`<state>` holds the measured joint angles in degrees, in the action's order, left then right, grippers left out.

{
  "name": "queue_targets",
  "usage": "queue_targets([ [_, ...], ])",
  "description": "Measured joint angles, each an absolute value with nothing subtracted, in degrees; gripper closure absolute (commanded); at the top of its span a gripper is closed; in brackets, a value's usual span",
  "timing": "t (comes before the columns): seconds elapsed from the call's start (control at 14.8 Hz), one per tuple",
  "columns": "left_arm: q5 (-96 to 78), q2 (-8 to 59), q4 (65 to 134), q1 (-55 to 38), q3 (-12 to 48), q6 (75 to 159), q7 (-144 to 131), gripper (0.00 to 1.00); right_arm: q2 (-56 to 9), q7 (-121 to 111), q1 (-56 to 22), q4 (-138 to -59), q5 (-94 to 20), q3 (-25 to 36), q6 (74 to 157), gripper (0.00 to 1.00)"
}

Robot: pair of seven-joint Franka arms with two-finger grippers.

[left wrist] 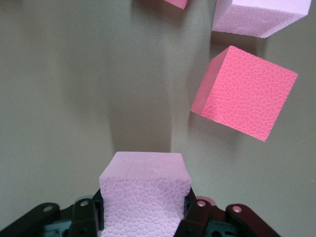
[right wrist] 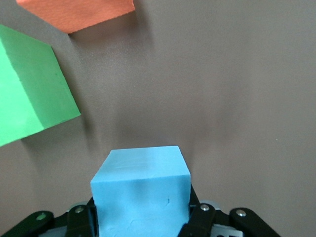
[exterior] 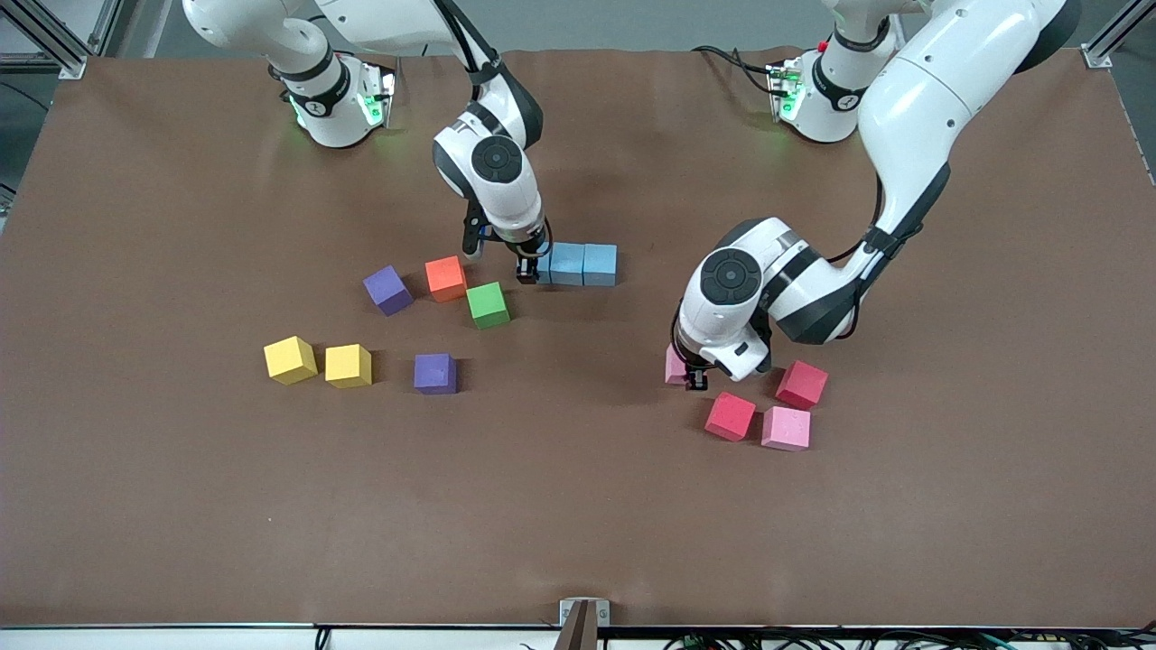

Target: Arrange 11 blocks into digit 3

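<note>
Three light blue blocks (exterior: 575, 264) form one bar; right end effector (exterior: 526, 269) grips its end cube; left end effector (exterior: 694, 379) grips a pink block (left wrist: 144, 195) (others scattered nearer the camera).

In the front view, the pink block (exterior: 674, 365) is largely covered by the left gripper (exterior: 695, 379), and one light blue block (exterior: 543, 264) by the right gripper (exterior: 526, 269). In the right wrist view, the orange block (right wrist: 79, 12) and green block (right wrist: 29, 91) are cut by the edge.
</note>
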<state>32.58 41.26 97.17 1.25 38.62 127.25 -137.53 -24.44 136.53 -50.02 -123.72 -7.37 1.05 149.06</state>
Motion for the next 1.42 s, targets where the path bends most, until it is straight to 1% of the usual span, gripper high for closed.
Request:
queue_targets([
  [0.41, 32.6, 41.3, 97.1, 1.3, 38.6, 127.4, -137.5, 0.63, -25.3, 136.5, -50.0, -123.7, -7.4, 1.3, 149.4, 0.00],
  [0.81, 32.6, 41.2, 95.2, 1.5, 38.6, 127.4, -137.5, 0.63, -25.3, 136.5, -50.0, -123.2, -7.4, 1.3, 148.7, 0.00],
  [1.15, 32.6, 41.2, 94.8, 1.6, 38.6, 127.0, -137.5, 0.63, -23.5, 136.5, -50.0, -122.6, -7.3, 1.4, 145.4, 0.00],
  [1.42, 32.6, 41.2, 94.6, 1.6, 38.6, 126.7, -137.5, 0.63, -20.4, 135.7, -49.8, -122.4, -6.9, 2.3, 141.2, 0.00],
])
